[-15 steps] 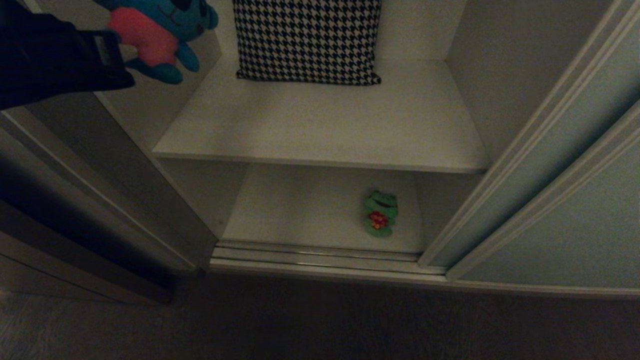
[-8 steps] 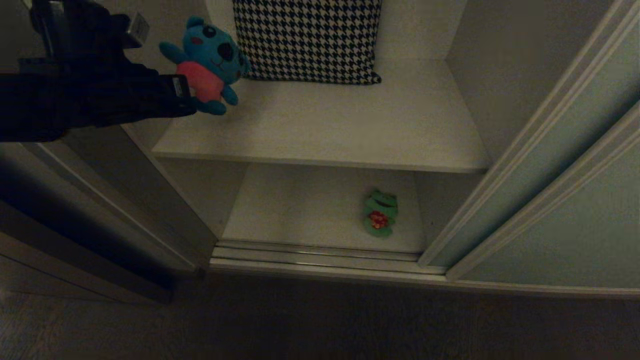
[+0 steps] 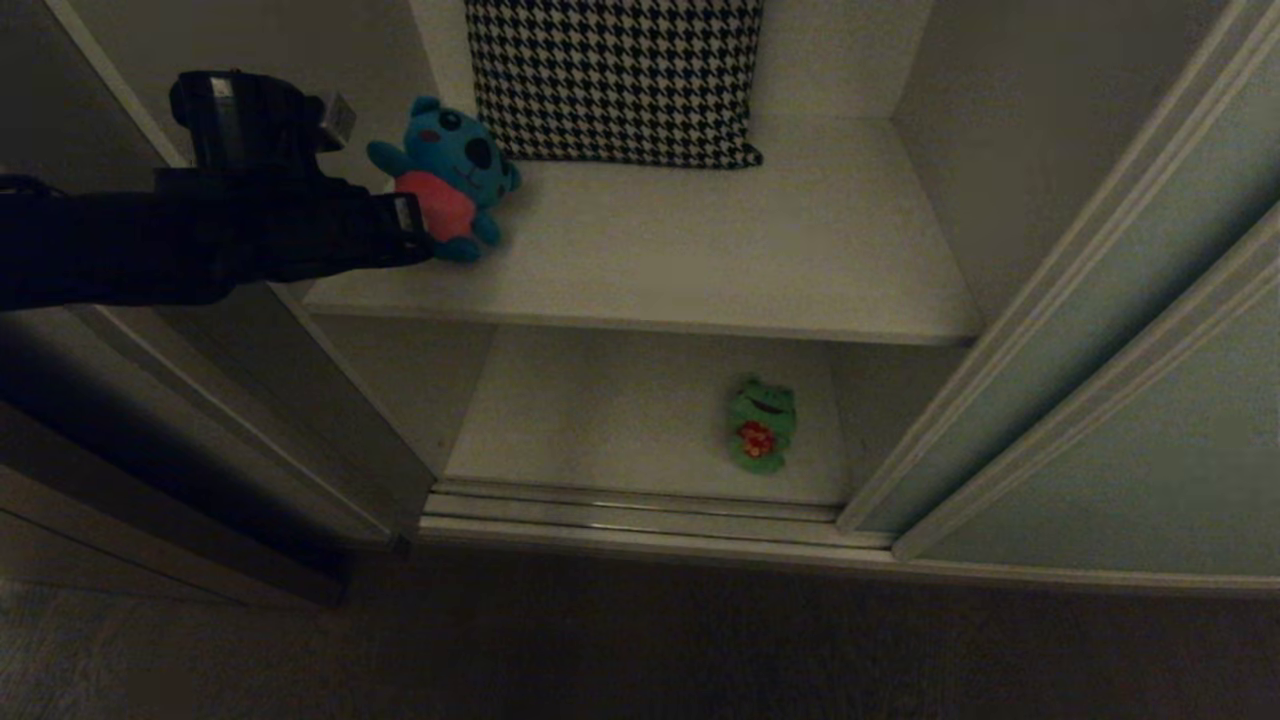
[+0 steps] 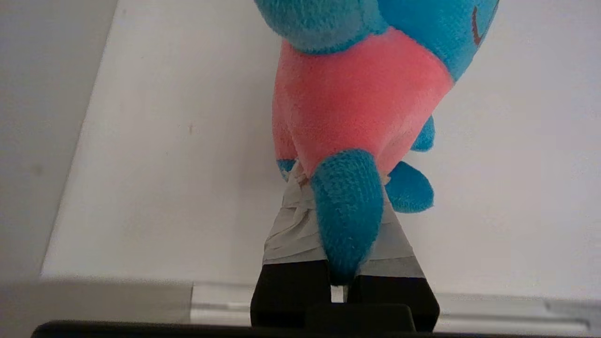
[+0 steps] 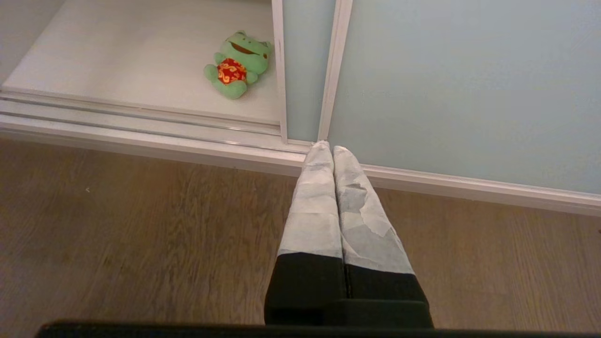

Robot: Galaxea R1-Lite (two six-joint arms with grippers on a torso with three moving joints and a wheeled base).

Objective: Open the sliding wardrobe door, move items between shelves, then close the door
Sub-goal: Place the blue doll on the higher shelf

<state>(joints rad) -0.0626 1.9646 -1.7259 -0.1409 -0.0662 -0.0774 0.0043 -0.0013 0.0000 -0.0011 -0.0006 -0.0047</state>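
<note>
My left gripper reaches in from the left, shut on the lower body of the blue plush toy with the red belly. The toy is upright at the left side of the upper shelf, close to its surface; I cannot tell whether it touches. In the left wrist view the toy fills the space past my left gripper, one blue leg hanging between the taped fingers. The green frog lies on the lower shelf, towards its right. The sliding wardrobe door stands pushed to the right. My right gripper hangs shut and empty above the floor.
A black-and-white houndstooth pillow leans at the back of the upper shelf, right of the blue toy. A dark side panel rises on the left. The door track runs along the wardrobe's front, with wooden floor before it.
My left arm has swung down and to the right, carrying the blue toy from the upper left corner to the left side of the upper shelf. The frog and the right arm have not moved.
</note>
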